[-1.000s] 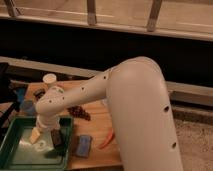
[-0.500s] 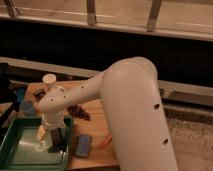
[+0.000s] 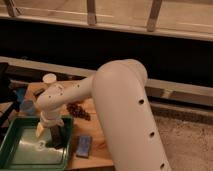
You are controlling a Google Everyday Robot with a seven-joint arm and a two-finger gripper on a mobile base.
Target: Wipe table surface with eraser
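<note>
Arm pose: white arm (image 3: 125,105) fills the right-centre of the view, elbow raised high. The forearm reaches left and slightly down across the table surface (image 3: 80,129), and the wrist turns downward at the left end. Gripper (image 3: 49,139) points straight down inside the green tray (image 3: 15,160), near its back right corner. Its fingers stand spread apart and a dark block can be seen in the tray just below them. A small dark block, probably the eraser (image 3: 38,93), lies on the wood behind the tray, apart from the gripper, between a white cup (image 3: 49,78) and a blue object (image 3: 26,106). Blue-grey sponge (image 3: 84,146) lies just right of the tray. A dark clustered item (image 3: 77,110) sits under the forearm.
</note>
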